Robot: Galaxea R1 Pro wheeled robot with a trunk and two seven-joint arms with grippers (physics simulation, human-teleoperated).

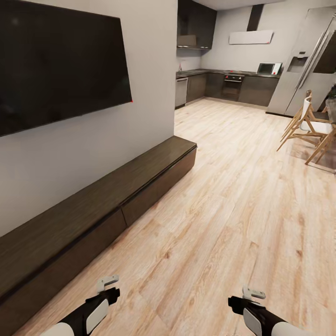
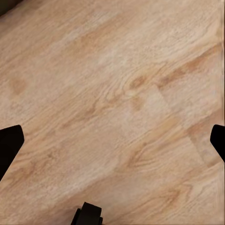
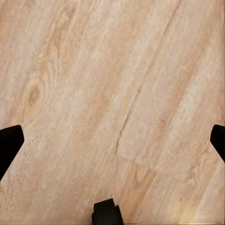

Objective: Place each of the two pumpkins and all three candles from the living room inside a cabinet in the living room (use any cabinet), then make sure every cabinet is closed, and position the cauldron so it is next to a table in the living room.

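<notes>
**Living room, both arms empty, cabinet shut alongside**

Pale wood-plank floor [image 1: 224, 219] runs from the living room toward a distant kitchen [image 1: 224, 84] with a steel fridge [image 1: 308, 60]. Both arms hang low over those planks. The left end effector [image 1: 108, 283] and the right end effector [image 1: 249, 295] each look straight down at bare floor; in the wrist views their dark fingertips [image 2: 10, 143] [image 3: 10, 143] sit at opposite edges of the picture, spread wide with nothing between them, so both are released and empty.

The cabinet [image 1: 93, 205], long, low and dark brown, stands against the wall just to the outer side of the left end effector and stretches well ahead of it, under a wall-mounted television [image 1: 60, 60]. Its drawer fronts look flush, so it seems closed. Wooden chairs [image 1: 305, 123] stand far ahead of the right end effector, toward its outer side.

My judgement: nothing has been collected, and the robot is still travelling. The main risk is the left arm or base clipping the cabinet's near edge during a turn, since they run so close together. Swinging right too wide could likewise bring the chairs into the path.
</notes>
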